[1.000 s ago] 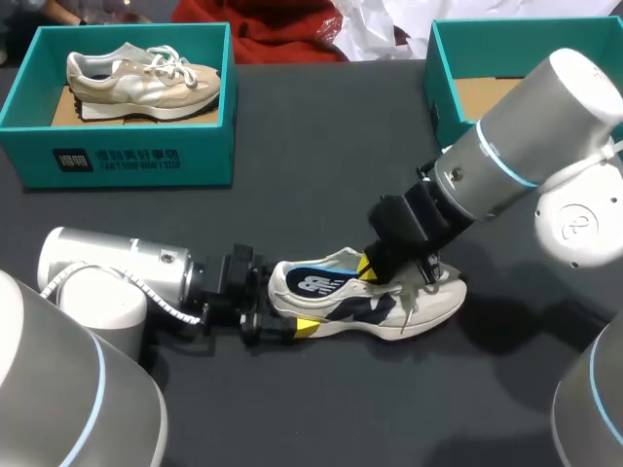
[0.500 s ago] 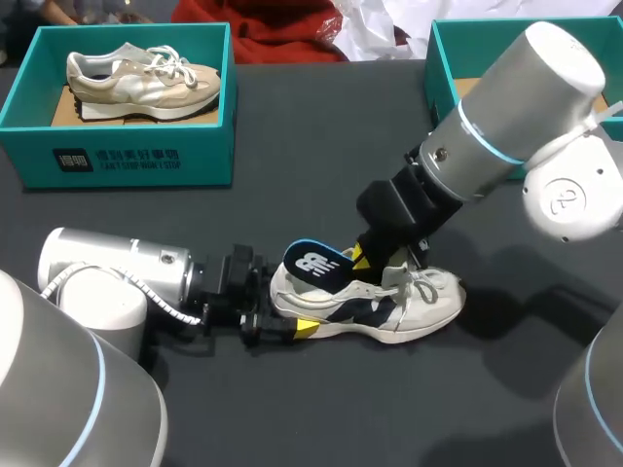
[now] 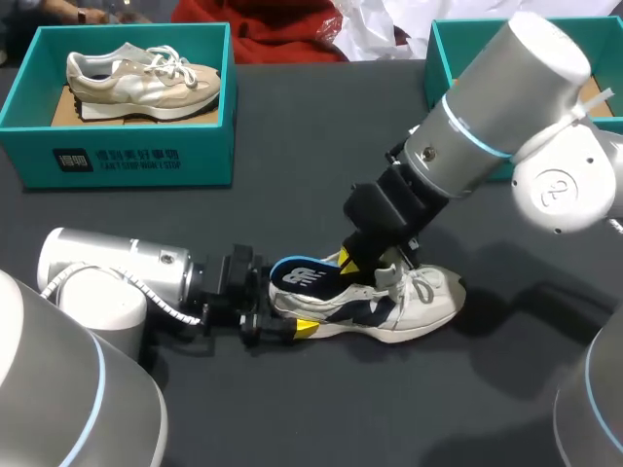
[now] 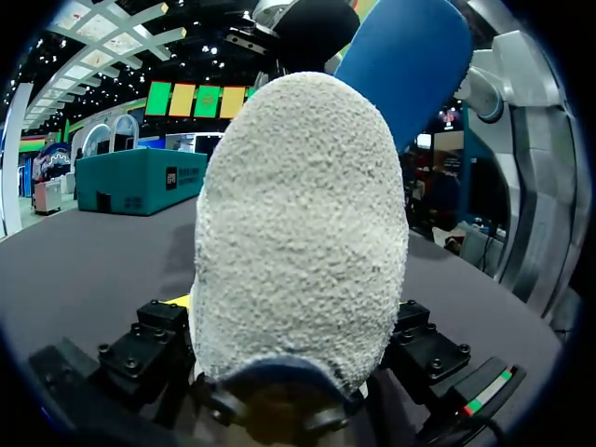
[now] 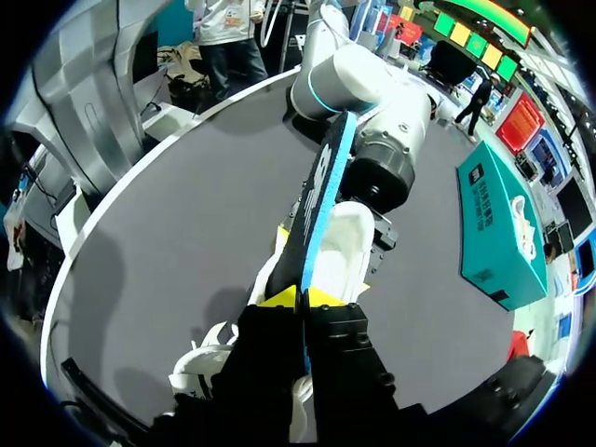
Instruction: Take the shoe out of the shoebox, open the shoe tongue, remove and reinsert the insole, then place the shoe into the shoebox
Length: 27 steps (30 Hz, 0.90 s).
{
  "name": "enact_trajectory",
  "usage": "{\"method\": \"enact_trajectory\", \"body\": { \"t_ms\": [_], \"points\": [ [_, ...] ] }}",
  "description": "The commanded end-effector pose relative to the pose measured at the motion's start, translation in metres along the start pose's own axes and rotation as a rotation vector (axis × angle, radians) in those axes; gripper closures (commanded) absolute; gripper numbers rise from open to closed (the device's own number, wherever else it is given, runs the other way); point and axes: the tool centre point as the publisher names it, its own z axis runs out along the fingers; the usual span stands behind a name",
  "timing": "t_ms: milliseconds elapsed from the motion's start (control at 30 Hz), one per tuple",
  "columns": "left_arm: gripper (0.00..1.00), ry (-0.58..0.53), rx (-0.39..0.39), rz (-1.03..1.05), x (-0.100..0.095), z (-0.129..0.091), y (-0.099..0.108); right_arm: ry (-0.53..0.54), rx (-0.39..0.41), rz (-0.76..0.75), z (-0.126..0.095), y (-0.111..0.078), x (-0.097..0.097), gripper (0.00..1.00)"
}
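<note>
I am watching the white and navy sneaker (image 3: 389,304) lying on its sole on the dark table (image 3: 292,195), in the near middle, toe pointing to my right and well apart from both boxes. My left gripper (image 3: 277,313) is coming in low from the left and clamping the heel. In the left wrist view the fuzzy heel counter is filling the space between the finger blocks, with both fingers pressing on it from either side.

My right gripper (image 5: 301,298) is reaching down over the shoe's opening and pinching the blue insole (image 3: 297,274). In the right wrist view the two yellow tips are sitting tight on either face of the insole's thin edge. The insole is tilting up over the heel collar, its printed heel end hanging above my left gripper. I cannot tell whether its front end is inside the shoe.

A teal shoebox (image 3: 209,117) is standing at the far left and holding a beige sneaker (image 3: 141,80). A second teal shoebox (image 3: 443,73) is standing at the far right, partly hidden behind my right arm (image 3: 487,126).
</note>
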Motion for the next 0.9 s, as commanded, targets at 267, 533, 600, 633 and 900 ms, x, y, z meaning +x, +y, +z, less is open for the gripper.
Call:
{"method": "enact_trajectory", "body": {
  "t_ms": [267, 533, 600, 633, 900],
  "points": [
    [1.00, 0.000, -0.003, -0.001, 0.000, 0.004, 0.003, 0.053, 0.057, 0.080, 0.010, 0.006, -0.016, 0.93],
    [1.00, 0.000, -0.003, -0.001, 0.000, 0.004, 0.003, 0.050, 0.140, 0.225, 0.008, -0.001, -0.017, 0.71],
    [1.00, 0.000, -0.003, -0.001, 0.000, 0.004, 0.003, 0.057, 0.150, 0.255, 0.007, -0.001, -0.017, 0.67],
    [1.00, 0.000, -0.003, -0.001, 0.000, 0.004, 0.003, 0.068, 0.165, 0.281, 0.007, 0.000, -0.018, 0.64],
    [1.00, 0.000, -0.003, -0.001, 0.000, 0.004, 0.003, 0.149, 0.156, 0.349, 0.005, 0.000, -0.021, 0.61]
  ]
}}
